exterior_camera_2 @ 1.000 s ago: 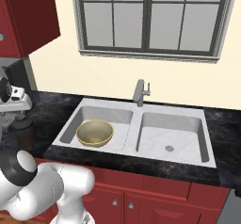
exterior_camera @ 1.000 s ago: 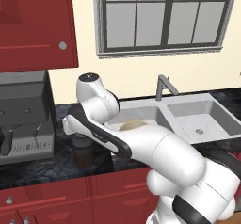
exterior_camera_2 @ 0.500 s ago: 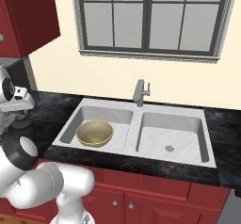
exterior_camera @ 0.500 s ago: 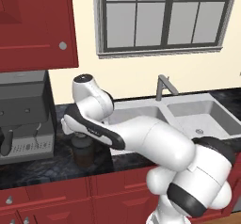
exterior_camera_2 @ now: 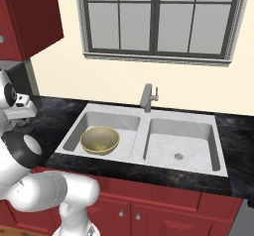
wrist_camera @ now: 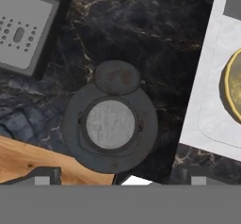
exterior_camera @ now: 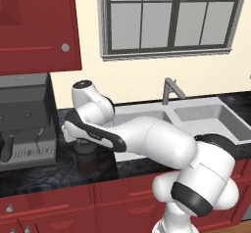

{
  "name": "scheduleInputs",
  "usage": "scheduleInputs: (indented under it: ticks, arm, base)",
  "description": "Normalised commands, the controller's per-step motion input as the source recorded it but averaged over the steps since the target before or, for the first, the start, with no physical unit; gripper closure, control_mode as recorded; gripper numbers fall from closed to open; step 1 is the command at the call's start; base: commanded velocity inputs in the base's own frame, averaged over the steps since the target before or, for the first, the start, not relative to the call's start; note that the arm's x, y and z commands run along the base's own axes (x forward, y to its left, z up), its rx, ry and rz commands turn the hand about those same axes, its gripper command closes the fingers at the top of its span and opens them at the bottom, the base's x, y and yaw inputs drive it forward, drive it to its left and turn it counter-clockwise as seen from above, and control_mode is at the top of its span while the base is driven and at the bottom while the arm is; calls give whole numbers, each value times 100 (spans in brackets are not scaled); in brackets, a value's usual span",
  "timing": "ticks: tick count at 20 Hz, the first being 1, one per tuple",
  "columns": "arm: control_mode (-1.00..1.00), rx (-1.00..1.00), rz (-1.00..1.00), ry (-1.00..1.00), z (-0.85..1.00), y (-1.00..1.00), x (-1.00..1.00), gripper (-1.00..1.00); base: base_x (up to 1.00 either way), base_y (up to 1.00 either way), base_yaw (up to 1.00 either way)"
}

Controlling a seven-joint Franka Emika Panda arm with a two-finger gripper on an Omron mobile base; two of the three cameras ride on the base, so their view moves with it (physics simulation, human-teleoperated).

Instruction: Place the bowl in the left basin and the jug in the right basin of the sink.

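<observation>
The jug (wrist_camera: pixel 110 124), dark with a grey round lid, stands on the black counter directly below my gripper (wrist_camera: pixel 121 178). The gripper is open, and its fingertips (wrist_camera: pixel 44 176) show at either side, above the jug and clear of it. From the left base view the gripper (exterior_camera: pixel 84 148) hangs just over the brown-black jug (exterior_camera: pixel 87 162), beside the coffee machine. The yellow-tan bowl (exterior_camera_2: pixel 99 140) lies in the left basin (exterior_camera_2: pixel 87 126) of the sink. The right basin (exterior_camera_2: pixel 181 141) holds nothing.
A grey coffee machine (exterior_camera: pixel 24 124) stands close on the jug's left, its drip tray (wrist_camera: pixel 21 30) near the hand. The angular faucet (exterior_camera_2: pixel 147 97) rises behind the divider. My arm reaches across the counter front, and the counter edge lies just in front of the jug.
The hand has sunk a little and shifted slightly left over the jug, jaws still open. The bowl and the jug have not moved.
</observation>
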Motion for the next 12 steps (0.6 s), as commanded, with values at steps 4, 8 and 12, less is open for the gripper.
scheduleInputs:
  ticks: [4,8,12]
  arm:
    - [-100,-2,-5,0,-20,7,5,-100]
    - [-100,0,-2,0,-14,0,12,-100]
    - [-100,0,-2,0,-9,0,13,-100]
  base:
    - [0,0,0]
    - [0,0,0]
    - [0,0,0]
